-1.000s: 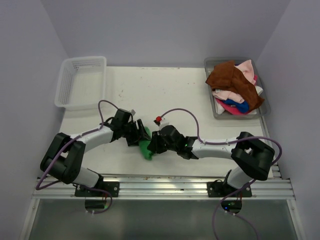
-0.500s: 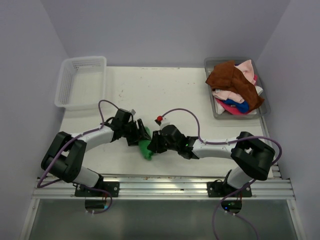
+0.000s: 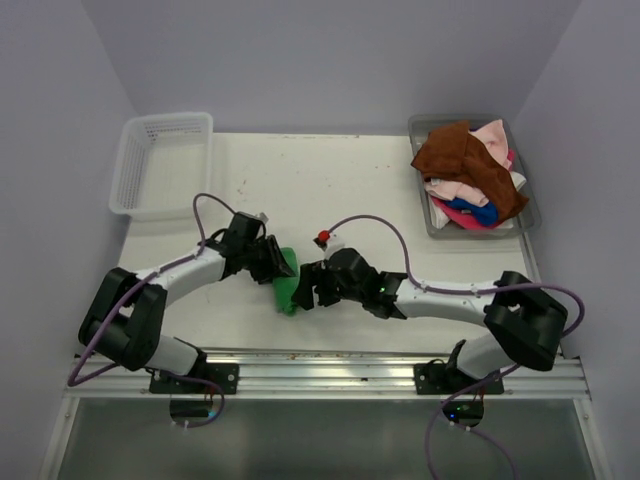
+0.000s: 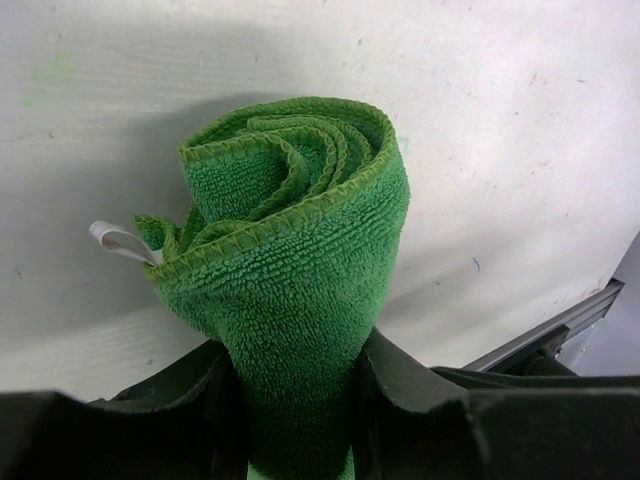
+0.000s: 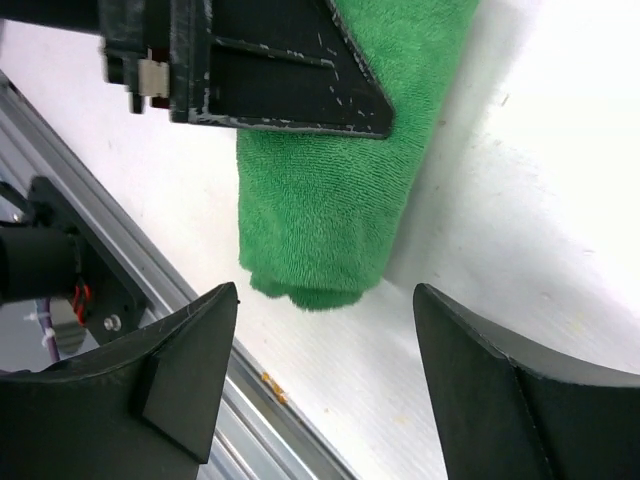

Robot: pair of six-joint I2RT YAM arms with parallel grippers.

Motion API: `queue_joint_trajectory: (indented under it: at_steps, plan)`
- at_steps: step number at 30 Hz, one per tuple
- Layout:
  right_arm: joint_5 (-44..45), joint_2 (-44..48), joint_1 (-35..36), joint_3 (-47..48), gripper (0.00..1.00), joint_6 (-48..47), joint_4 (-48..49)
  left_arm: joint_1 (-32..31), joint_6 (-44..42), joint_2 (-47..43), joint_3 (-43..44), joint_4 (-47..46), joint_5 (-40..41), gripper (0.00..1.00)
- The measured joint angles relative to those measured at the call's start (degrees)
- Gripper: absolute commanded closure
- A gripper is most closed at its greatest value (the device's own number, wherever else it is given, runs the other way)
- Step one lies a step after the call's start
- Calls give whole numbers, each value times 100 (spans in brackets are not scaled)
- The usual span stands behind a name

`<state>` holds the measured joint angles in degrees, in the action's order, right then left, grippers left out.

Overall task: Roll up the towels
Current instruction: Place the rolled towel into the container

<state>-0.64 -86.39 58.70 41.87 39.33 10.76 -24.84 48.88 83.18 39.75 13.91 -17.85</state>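
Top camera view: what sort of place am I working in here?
Probably a lab test cell, not a laundry: a bare white table boxed in by plain walls, both arms bolted to a metal rail, and a basket and a tray of towels staged at the far corners.

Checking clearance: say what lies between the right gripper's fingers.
Right wrist view: one end of the rolled green towel, bare table around it; the right gripper stands open.

Right pincer (image 5: 325, 300) now off green towel (image 5: 330, 215)
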Motion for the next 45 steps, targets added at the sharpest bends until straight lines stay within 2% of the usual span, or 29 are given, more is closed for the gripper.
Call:
queue_joint_trajectory:
  at_steps: [6, 11, 16, 22, 25, 29, 39, 45]
  plan:
    - [682, 1303, -79, 48, 22, -348, -876, 195, -114, -273, 579, 535, 151, 74]
    - [1342, 2175, -297, 59, 22, -542, -1587, 656, -352, -297, 1550, 1067, 181, 74]
    - [1670, 2618, -332, -48, 22, -557, -2061, 1617, -651, -160, 2914, 1482, 131, 74]
    - [1797, 2885, -332, -295, 22, -501, -2424, 2841, -796, 507, 4697, 1543, 302, 77]
    - [1803, 3032, -332, -339, 22, -431, -2632, 3292, -721, 844, 5204, 1384, 509, 77]
    - [1788, 3233, -332, -365, 22, -302, -2806, 3595, -472, 1360, 5521, 1040, 909, 76]
    - [1777, 3493, -332, -496, 22, 107, -3165, 3926, 313, 3526, 6352, -584, 1261, 76]
    - [1792, 3510, -332, -516, 22, 332, -3309, 3947, 463, 4566, 7071, -1156, 1497, 76]
